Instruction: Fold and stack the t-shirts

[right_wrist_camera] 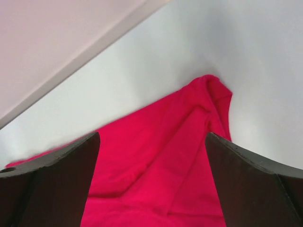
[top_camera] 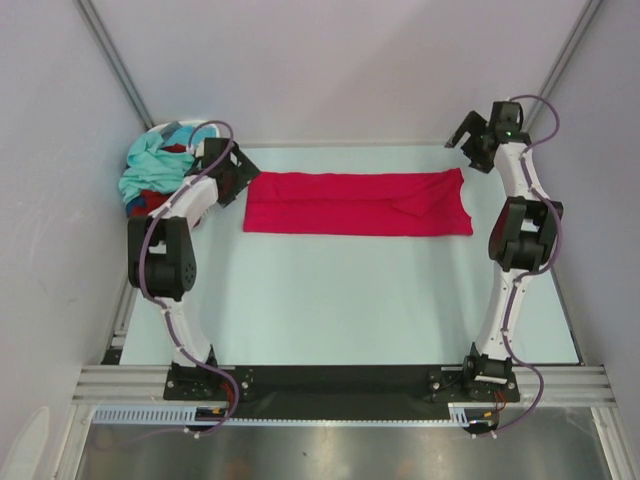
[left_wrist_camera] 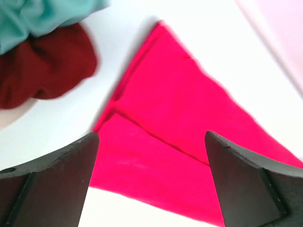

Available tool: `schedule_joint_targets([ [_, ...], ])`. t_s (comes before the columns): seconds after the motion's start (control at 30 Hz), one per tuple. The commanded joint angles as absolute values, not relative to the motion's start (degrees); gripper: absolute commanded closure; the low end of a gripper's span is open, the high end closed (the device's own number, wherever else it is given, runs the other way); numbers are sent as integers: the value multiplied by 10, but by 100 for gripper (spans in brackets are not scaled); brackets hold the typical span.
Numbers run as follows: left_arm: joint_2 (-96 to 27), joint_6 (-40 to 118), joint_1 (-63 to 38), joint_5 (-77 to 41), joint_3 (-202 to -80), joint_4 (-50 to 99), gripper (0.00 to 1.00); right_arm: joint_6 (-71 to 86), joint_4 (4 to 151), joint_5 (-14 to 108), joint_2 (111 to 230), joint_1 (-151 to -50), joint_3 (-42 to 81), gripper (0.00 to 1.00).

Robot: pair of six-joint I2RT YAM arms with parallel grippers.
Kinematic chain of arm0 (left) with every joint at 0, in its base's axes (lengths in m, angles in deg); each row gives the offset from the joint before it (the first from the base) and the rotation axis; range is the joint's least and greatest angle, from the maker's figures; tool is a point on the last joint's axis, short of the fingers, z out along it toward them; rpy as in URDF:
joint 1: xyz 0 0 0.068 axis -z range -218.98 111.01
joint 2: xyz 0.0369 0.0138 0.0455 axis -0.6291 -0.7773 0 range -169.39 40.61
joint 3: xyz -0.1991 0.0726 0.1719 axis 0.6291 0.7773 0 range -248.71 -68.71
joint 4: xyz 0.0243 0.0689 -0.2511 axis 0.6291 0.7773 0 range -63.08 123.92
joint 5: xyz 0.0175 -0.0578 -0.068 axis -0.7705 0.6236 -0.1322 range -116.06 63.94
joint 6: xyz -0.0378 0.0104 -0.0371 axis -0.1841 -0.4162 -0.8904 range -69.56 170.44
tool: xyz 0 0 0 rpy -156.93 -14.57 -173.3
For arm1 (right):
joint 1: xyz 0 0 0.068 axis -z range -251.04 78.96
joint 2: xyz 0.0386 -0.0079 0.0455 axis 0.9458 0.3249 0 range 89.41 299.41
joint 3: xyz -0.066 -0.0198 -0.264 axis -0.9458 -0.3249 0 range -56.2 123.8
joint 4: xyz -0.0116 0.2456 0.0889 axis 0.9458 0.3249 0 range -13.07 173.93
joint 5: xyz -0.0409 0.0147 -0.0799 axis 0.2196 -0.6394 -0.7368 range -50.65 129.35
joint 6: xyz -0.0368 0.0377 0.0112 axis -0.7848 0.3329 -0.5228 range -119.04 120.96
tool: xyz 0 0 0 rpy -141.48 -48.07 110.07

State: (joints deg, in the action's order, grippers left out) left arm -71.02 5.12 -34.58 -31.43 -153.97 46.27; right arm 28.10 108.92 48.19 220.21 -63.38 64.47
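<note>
End effectors (left_wrist_camera: 151, 137) (right_wrist_camera: 151, 137) spread wide, basket (top_camera: 158, 127) heaped with teal shirt (left_wrist_camera: 42, 14), maroon shirt (left_wrist_camera: 45, 66)

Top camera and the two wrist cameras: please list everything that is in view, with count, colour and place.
pink t-shirt: one, bright crimson-pink, folded into a long strip, lying flat across the far middle of the table.
teal t-shirt: one, light teal, crumpled in the pile at the far left corner.
maroon t-shirt: one, dark red, in the same pile, beside the teal one.
table: one, pale.
left arm, right arm: two, white and black, bases at the near edge.
left pincer: one, black, open, above the strip's left end.
right pincer: one, black, open, above its right end.
</note>
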Motion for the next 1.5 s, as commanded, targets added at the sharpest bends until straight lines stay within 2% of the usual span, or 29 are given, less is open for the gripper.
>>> schedule_joint_targets([
  [0.0,-609,99,-317,-304,-1574,460,1,272,1116,501,2083,-638,658,0],
  [0.1,-584,139,-283,-293,-1564,460,0,290,1094,510,2011,-651,547,0],
  [0.13,-584,152,-273,-278,-1563,459,0,299,1081,510,1992,-657,469,0],
  [0.27,-590,220,-222,-271,-1562,456,1,329,1025,432,1914,-728,314,0],
  [0.47,-655,219,-210,-239,-1580,463,1,388,970,358,1888,-765,192,0],
  [0.97,-663,213,-204,-240,-1549,465,0,422,869,406,2060,-776,255,2],
  [1.1,-663,213,-204,-237,-1550,467,0,426,854,404,2068,-780,260,12],
  [1.27,-671,209,-204,-227,-1553,467,0,425,868,404,2081,-782,278,15],
  [1.47,-676,210,-205,-226,-1555,466,1,439,847,421,2106,-783,298,28],
])
